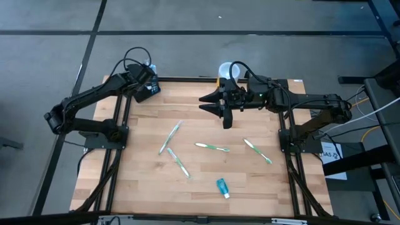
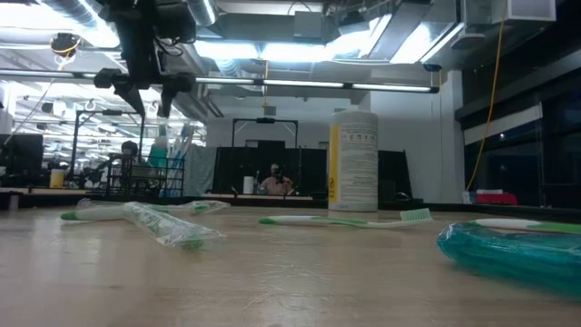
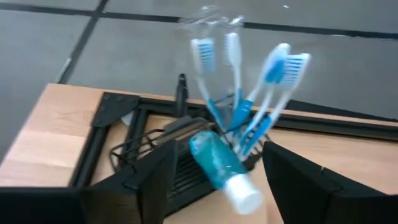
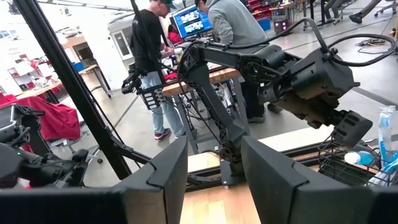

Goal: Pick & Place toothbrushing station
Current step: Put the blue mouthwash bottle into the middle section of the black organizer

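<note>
The toothbrushing station (image 3: 186,171) is a black wire holder at the table's far left corner, also seen in the right wrist view (image 4: 348,163). Blue toothbrushes (image 3: 249,93) stand in it, and a teal toothpaste tube (image 3: 219,165) leans in it, white cap toward the camera. My left gripper (image 3: 217,186) (image 1: 149,86) slants down over the station, open, one finger on either side of the tube and apart from it. My right gripper (image 4: 214,180) (image 1: 215,103) hangs high over the table's far middle, level and open, with nothing between its fingers.
Several green-and-white toothbrushes (image 1: 170,137) (image 1: 212,147) (image 1: 257,151) lie loose on the wooden table, two of them wrapped (image 2: 168,225). A teal tube (image 1: 222,187) lies near the front edge. A white-and-yellow canister (image 1: 226,70) stands at the far edge. People stand beyond the table (image 4: 149,68).
</note>
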`<control>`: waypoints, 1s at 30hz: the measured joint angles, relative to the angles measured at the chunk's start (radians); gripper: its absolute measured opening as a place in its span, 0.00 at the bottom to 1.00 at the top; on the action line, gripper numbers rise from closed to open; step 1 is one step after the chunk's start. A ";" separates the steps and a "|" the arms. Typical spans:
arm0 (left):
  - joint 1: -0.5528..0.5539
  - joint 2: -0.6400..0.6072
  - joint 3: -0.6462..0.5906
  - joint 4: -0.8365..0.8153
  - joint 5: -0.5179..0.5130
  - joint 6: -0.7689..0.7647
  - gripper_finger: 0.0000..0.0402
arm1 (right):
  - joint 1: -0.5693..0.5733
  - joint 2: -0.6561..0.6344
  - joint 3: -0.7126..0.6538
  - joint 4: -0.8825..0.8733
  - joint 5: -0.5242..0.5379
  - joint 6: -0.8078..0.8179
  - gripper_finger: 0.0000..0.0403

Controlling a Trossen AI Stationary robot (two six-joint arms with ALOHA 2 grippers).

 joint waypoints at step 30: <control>-0.023 0.143 0.000 0.019 0.107 -0.027 0.61 | 0.006 0.000 0.000 0.001 0.011 0.003 0.38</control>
